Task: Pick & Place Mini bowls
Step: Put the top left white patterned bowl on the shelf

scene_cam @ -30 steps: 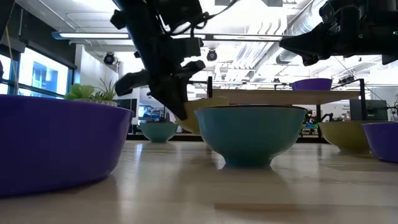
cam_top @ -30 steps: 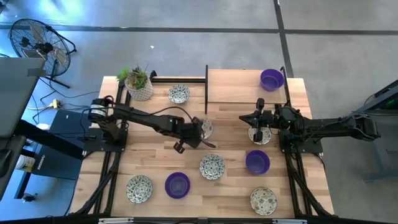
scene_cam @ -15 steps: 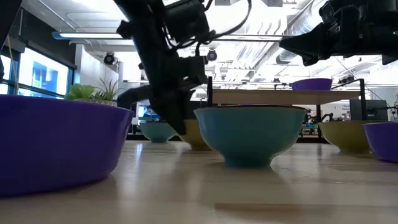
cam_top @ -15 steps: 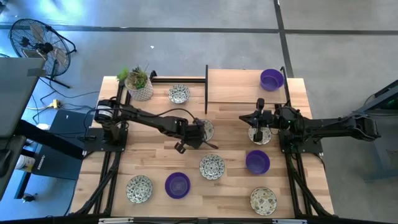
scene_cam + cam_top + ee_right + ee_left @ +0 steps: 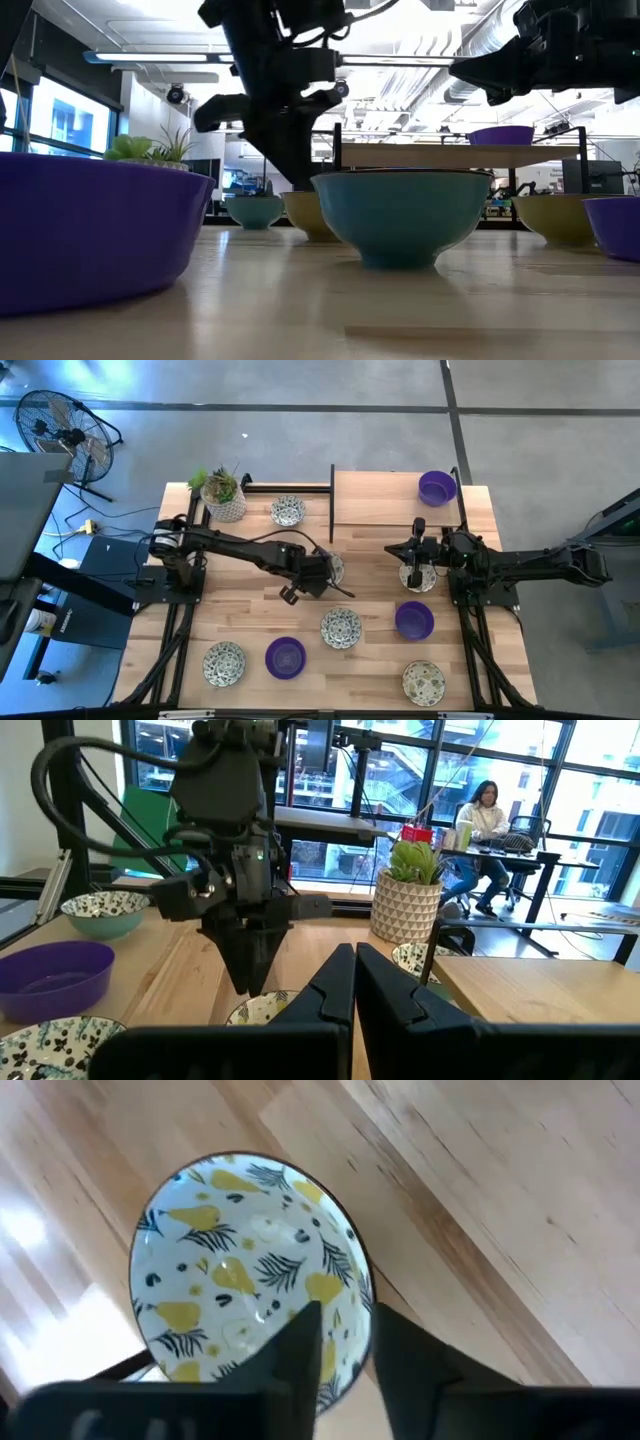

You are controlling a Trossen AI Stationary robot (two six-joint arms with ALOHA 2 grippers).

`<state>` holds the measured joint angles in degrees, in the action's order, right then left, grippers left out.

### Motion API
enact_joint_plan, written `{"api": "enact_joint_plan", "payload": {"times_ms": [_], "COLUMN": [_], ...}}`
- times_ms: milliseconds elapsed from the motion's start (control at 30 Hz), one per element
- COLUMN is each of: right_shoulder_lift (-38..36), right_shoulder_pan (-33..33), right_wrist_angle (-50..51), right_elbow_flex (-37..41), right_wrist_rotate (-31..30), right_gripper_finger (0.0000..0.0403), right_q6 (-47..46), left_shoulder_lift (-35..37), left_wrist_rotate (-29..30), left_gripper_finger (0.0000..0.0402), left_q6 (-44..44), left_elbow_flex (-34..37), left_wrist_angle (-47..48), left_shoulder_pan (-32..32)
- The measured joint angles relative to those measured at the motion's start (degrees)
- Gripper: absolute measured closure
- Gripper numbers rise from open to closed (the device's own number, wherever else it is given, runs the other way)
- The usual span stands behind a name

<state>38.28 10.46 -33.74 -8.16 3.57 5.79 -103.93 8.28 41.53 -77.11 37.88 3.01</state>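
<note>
Here the left pincer [image 5: 345,1342] stands released astride the rim of the pear-patterned mini bowl [image 5: 240,1270], which rests on the worktop [image 5: 250,615] just in front of the raised wooden shelf [image 5: 385,500]; it should rise straight up, so no finger tips the bowl, while the right pincer [image 5: 412,554] waits clenched.

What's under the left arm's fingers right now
A patterned mini bowl sits on the wooden table directly below the left gripper. Its fingers straddle the bowl's near rim, slightly parted. That rim section and the table beneath the bowl are covered.
</note>
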Motion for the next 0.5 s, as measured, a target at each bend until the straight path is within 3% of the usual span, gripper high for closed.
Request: {"api": "enact_joint_plan", "payload": {"times_ms": [167, 500], "right_shoulder_lift": [0.02, 0.02], "right_shoulder_pan": [-0.02, 0.0], "right_wrist_angle": [0.02, -0.81], "right_elbow_flex": [0.0, 0.0], "right_wrist_rotate": [-0.09, -0.32], "right_gripper_finger": [0.0402, 0.0403], "right_q6": [-1.06, -1.45], "left_shoulder_lift": [2.55, 14.69], "left_wrist_rotate": [0.03, -0.25], "left_gripper_finger": [0.0395, 0.04], "left_q6": [-0.31, -1.28], "left_elbow_flex": [3.53, 14.97], "left_wrist_angle": [-1.97, -20.07], "left_shoulder_pan": [0.0, -0.02]}}
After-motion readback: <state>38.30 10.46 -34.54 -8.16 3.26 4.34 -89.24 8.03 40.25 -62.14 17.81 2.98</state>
